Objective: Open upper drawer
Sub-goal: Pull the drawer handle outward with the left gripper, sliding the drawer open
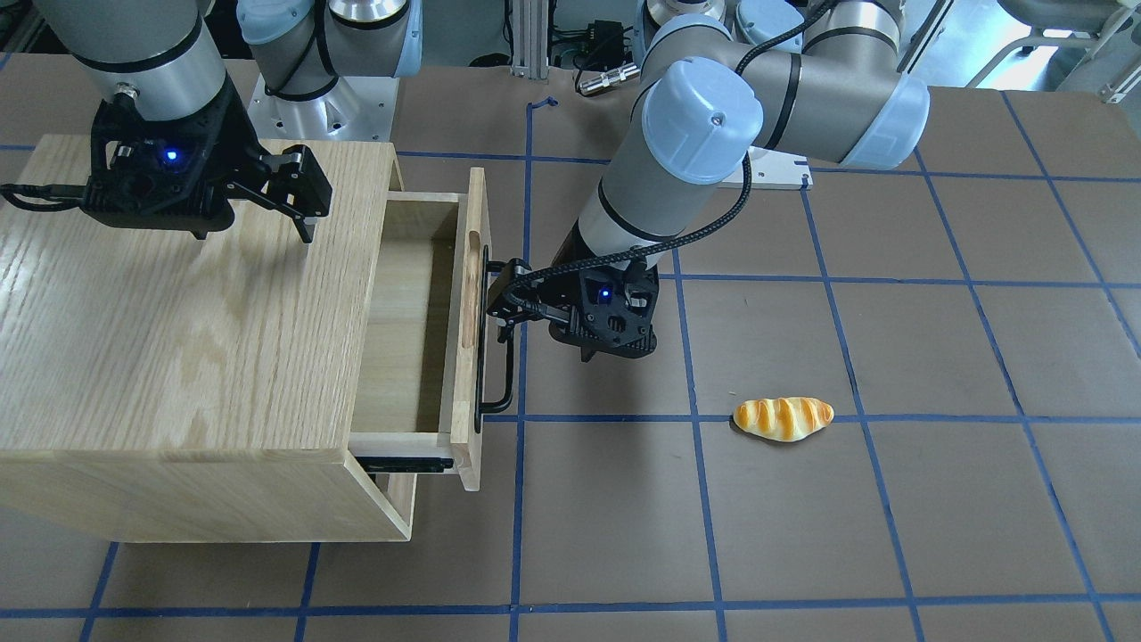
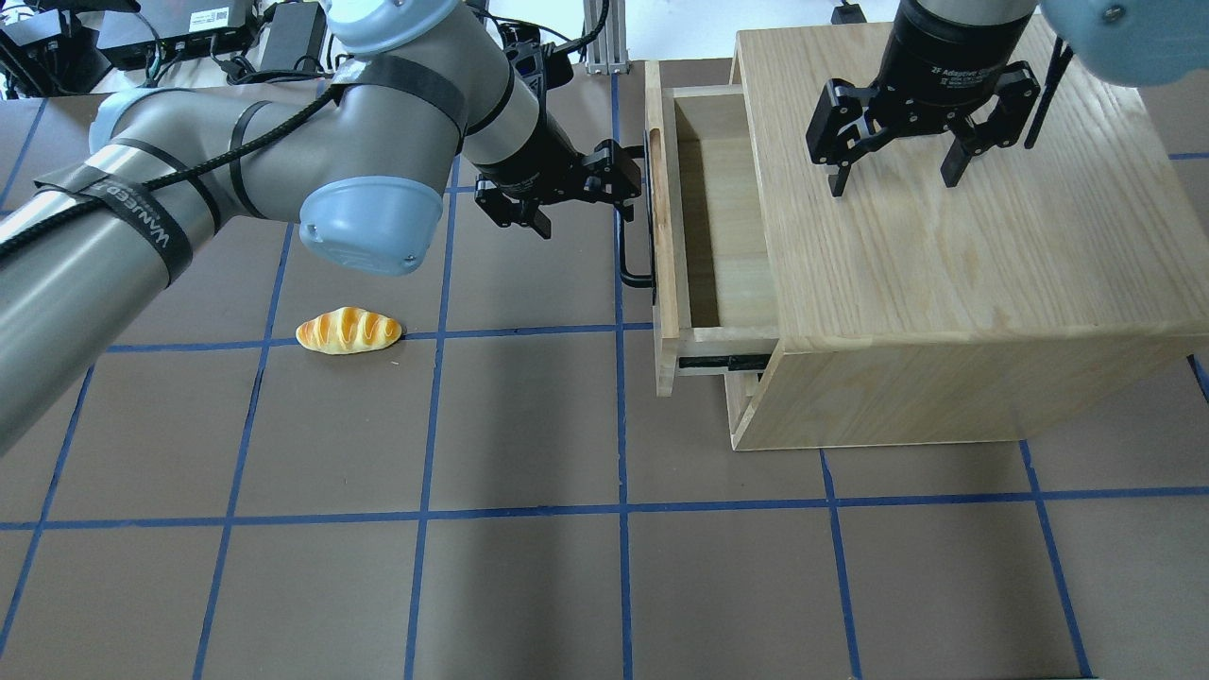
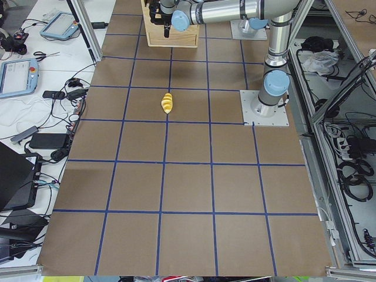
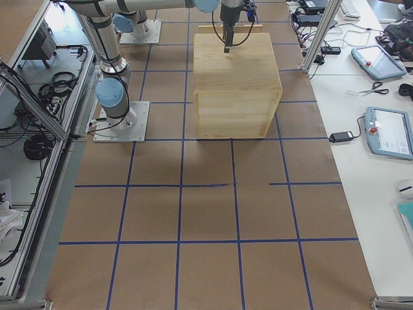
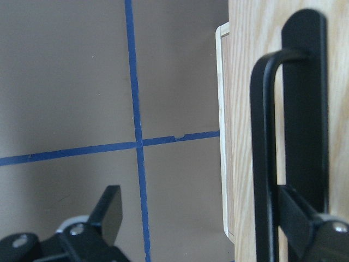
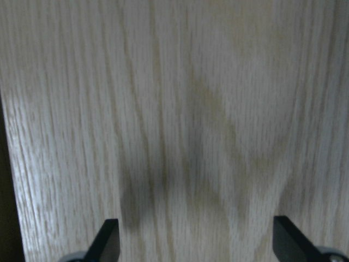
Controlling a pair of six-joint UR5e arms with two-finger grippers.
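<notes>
The upper drawer [image 1: 470,357] is pulled partway out of the oak cabinet [image 1: 160,312], and its empty inside shows. It also shows in the overhead view [image 2: 664,283]. Its black bar handle [image 1: 510,374] faces my left gripper [image 1: 499,303]. That gripper is open at the handle's far end. In the left wrist view [image 5: 202,213] one finger [image 5: 300,218] sits by the handle bar [image 5: 266,164] against the drawer front, and the other is well clear of it. My right gripper [image 2: 893,184] is open and empty just above the cabinet top [image 6: 191,109].
A toy bread roll [image 1: 783,418] lies on the brown table on a blue tape line, apart from the drawer; it also shows in the overhead view [image 2: 348,331]. The cabinet's lower front panel [image 2: 732,397] is closed below the drawer. The left arm's elbow hangs over the table.
</notes>
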